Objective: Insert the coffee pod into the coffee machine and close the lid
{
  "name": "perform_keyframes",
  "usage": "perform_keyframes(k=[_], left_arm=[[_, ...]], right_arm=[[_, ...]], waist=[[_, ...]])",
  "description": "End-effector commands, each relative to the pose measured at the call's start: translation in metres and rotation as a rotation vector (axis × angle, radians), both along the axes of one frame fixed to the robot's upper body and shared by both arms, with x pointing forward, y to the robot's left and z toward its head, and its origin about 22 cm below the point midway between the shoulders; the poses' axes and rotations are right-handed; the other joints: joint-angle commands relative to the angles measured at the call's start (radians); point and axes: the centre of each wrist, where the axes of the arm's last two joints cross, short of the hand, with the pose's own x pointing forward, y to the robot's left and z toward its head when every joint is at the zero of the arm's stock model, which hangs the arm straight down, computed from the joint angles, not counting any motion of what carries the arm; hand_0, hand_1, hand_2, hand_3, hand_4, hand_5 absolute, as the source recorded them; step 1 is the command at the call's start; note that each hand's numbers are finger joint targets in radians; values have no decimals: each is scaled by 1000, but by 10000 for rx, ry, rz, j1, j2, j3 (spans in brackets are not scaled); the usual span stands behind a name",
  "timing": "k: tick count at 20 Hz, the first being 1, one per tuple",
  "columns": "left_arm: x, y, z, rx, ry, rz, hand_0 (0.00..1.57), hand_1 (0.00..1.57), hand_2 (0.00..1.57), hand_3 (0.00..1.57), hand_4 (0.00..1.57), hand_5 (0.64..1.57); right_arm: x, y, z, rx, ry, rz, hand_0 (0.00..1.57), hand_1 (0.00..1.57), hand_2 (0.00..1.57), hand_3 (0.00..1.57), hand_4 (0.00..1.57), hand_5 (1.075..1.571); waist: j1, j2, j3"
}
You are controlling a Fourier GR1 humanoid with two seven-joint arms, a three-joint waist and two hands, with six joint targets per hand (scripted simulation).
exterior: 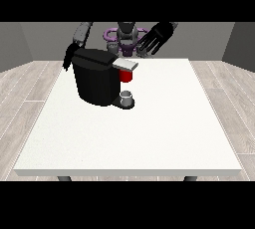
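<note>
A black coffee machine (97, 78) stands on the white table (149, 133) at the back left. Its grey lid (125, 64) lies flat over the front head, and a red part (126, 75) shows just beneath it. A small grey cup (127, 96) sits on the machine's base. The hand at the view's right (157, 37) hangs raised above the table's far edge, fingers spread, holding nothing. The hand at the view's left (69, 56) is down behind the machine's left side, mostly hidden. I see no separate coffee pod.
The robot's torso (126, 36) stands behind the table's far edge. The table's white top stretches from the machine to the front and right edges. Wooden floor surrounds the table.
</note>
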Motion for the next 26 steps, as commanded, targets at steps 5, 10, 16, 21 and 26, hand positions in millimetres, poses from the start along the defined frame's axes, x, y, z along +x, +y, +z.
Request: perform_keyframes(k=[5, 10, 16, 21, 26], left_arm=[[-45, 0, -149, -7209, 2622, 686, 0, 0, 0, 0, 0, 1571], [-84, 17, -207, -7615, 4159, 991, 0, 0, 0, 0, 421, 1571], [-110, 17, -236, -7467, 4831, 1702, 0, 0, 0, 0, 386, 1571], [-115, 2, -236, -8266, 5265, 1824, 0, 0, 0, 0, 353, 1571], [-129, 7, -233, -8196, 5067, 1327, 0, 0, 0, 0, 385, 1571]], right_arm=[[-49, -38, -40, -76, 1214, -956, 0, 0, 0, 0, 0, 1571], [-44, -15, -31, 565, 824, -362, 0, 0, 0, 0, 0, 1571], [-12, -3, 20, 939, -168, 1469, 0, 0, 0, 0, 0, 1571], [-15, -18, 22, 153, -464, 1791, 0, 0, 0, 0, 107, 1571], [7, -28, 52, 226, -644, 1498, 0, 0, 0, 0, 0, 1571]], waist=[[1288, -2096, -30], [1966, -3328, 0], [2148, -3770, 4], [2549, -3924, 10], [2934, -3362, 10]])
